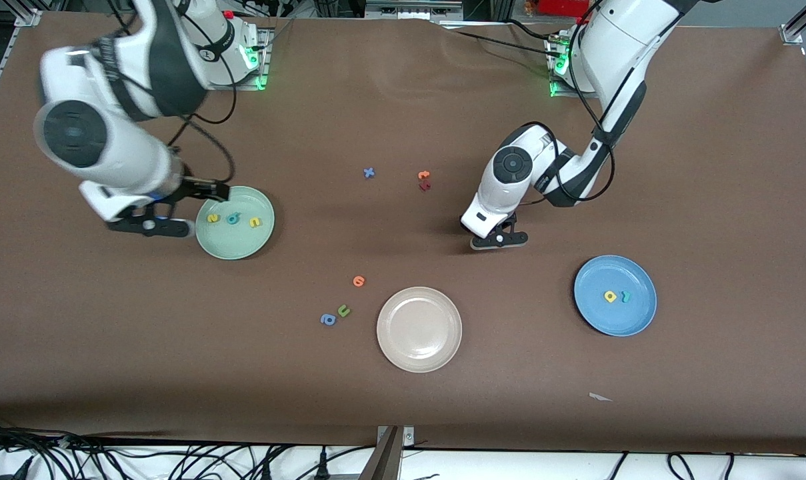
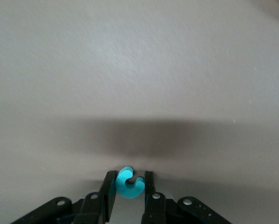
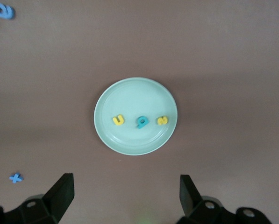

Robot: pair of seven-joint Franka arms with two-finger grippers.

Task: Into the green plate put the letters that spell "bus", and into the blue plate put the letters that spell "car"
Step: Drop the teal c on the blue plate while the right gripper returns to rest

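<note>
The green plate (image 1: pixel 239 245) holds the yellow "s" (image 1: pixel 213 218), the teal "b" (image 1: pixel 233 218) and the yellow "u" (image 1: pixel 255 223); the right wrist view shows the same "u" (image 3: pixel 118 120), "b" (image 3: pixel 142 122) and "s" (image 3: pixel 162 120). My right gripper (image 1: pixel 183 210) hangs open over the plate's edge, nothing between its fingers (image 3: pixel 60 193). The blue plate (image 1: pixel 599 315) holds the yellow "a" (image 1: pixel 610 296) and the teal "r" (image 1: pixel 625 296). My left gripper (image 1: pixel 499 240) is low at the table between the middle letters and the blue plate, shut on the teal "c" (image 2: pixel 130 183).
A cream-white plate (image 1: pixel 419 329) sits near the front camera. Beside it lie an orange round letter (image 1: pixel 359 281), a green "u" (image 1: pixel 343 310) and a blue "a" (image 1: pixel 328 319). A blue "x" (image 1: pixel 369 173) and two reddish letters (image 1: pixel 424 180) lie mid-table.
</note>
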